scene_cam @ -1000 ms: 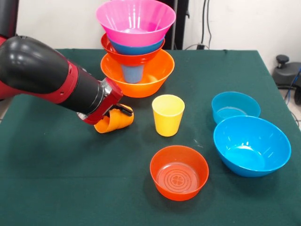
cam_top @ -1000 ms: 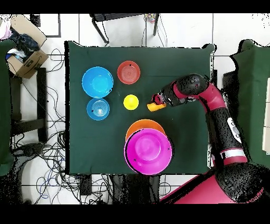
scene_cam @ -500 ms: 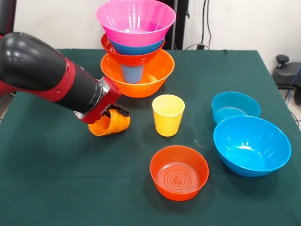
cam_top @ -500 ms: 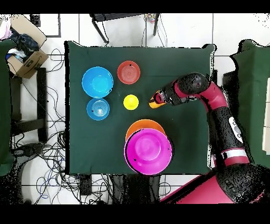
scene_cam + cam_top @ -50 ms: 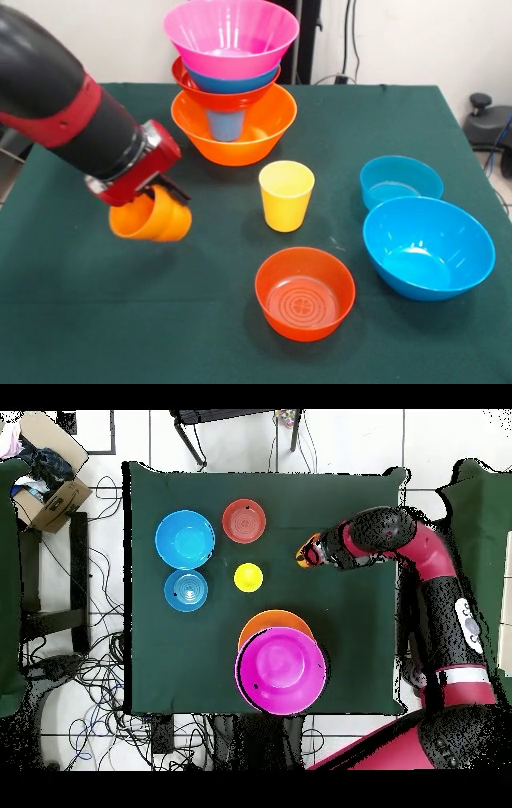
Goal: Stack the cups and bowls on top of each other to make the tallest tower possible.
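Rearmost, the tower (image 5: pixel 232 80) stands on its big orange bowl (image 5: pixel 234 136), pink bowl (image 5: pixel 231 32) on top. Nearer, the gripper (image 5: pixel 156 200) seems clamped on the tilted orange cup (image 5: pixel 150 218), apparently clear of the table (image 5: pixel 96 320), left of the yellow cup (image 5: pixel 286 195).

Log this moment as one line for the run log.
gripper: shut on orange cup, lifted, tilted | tower: pink bowl on top | yellow cup: upright on table
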